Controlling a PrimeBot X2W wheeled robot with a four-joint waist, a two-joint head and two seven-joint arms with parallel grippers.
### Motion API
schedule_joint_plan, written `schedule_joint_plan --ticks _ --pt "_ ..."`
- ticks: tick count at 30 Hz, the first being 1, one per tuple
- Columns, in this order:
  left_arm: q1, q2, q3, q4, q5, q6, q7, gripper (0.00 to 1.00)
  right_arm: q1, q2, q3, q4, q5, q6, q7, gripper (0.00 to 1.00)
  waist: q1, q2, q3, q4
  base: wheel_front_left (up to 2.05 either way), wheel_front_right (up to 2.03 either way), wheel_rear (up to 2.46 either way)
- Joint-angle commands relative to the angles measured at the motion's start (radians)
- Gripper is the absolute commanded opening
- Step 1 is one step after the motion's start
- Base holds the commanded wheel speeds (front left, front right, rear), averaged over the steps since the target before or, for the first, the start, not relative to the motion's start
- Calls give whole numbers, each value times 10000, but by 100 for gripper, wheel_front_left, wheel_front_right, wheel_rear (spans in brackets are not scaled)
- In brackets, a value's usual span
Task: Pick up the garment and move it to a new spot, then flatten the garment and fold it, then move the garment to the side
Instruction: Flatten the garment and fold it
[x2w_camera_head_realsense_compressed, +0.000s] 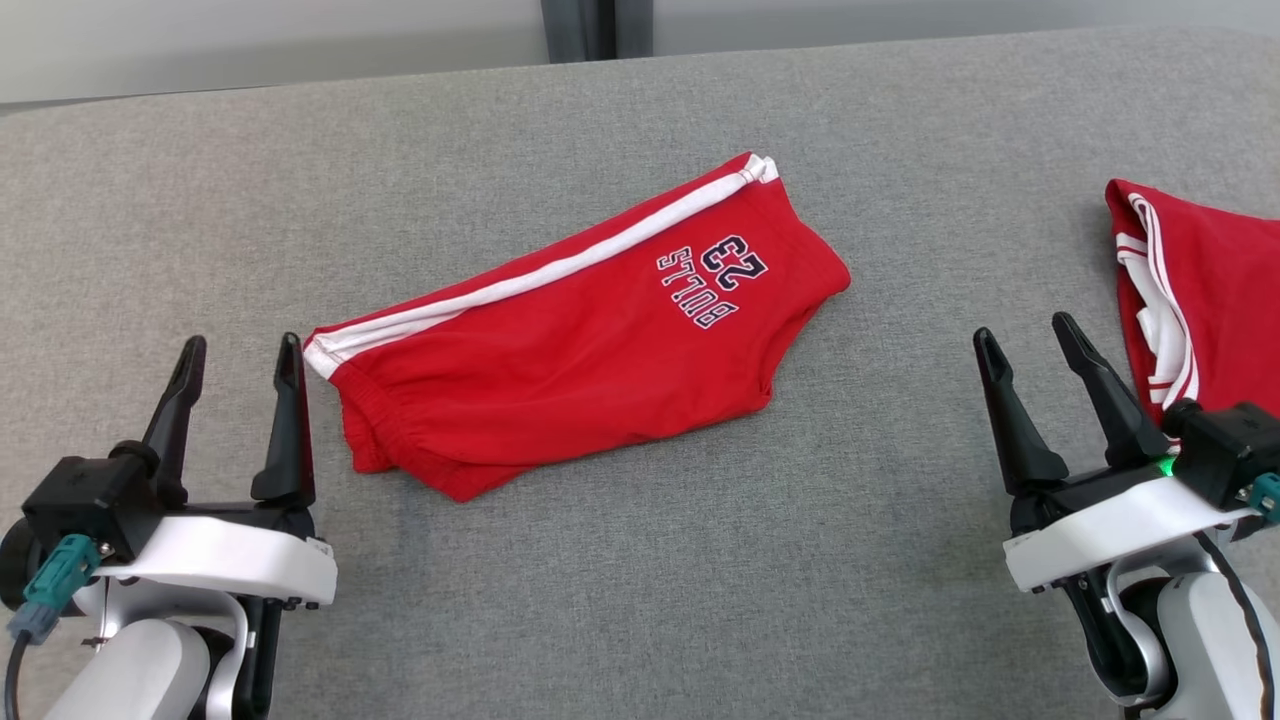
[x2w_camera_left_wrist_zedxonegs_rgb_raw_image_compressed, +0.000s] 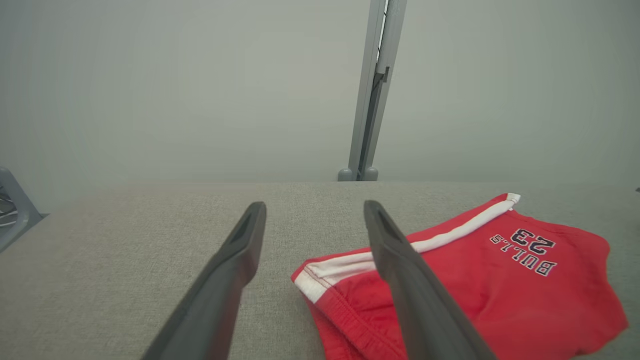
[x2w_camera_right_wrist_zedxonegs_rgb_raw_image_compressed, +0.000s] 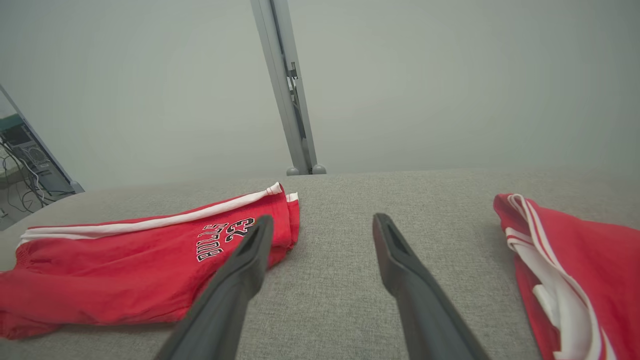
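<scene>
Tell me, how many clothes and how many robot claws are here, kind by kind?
Red shorts printed BULLS 23: 1
Red and white garment at the right edge: 1
Grippers, both open: 2, left gripper and right gripper
Total: 4

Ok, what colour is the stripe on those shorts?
White side stripe on the red fabric shorts; clearest in the head view.
</scene>
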Motion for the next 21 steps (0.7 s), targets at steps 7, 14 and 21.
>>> schedule_joint_plan --ticks 7,14,21 --pt "-126 -145 350 -103 131 -329 -359 100 166 -64 -170 -277 -115 0 284 100 0 0 -4 173 0 0 0" --pt "-271 -348 478 -57 237 -693 -446 100 -226 -147 -442 43 -1 0 492 100 0 0 96 523 0 0 0" --pt "-911 -473 304 3 523 -1056 -469 100 -1634 -236 -162 1329 137 0 573 100 0 0 583 1178 0 0 0"
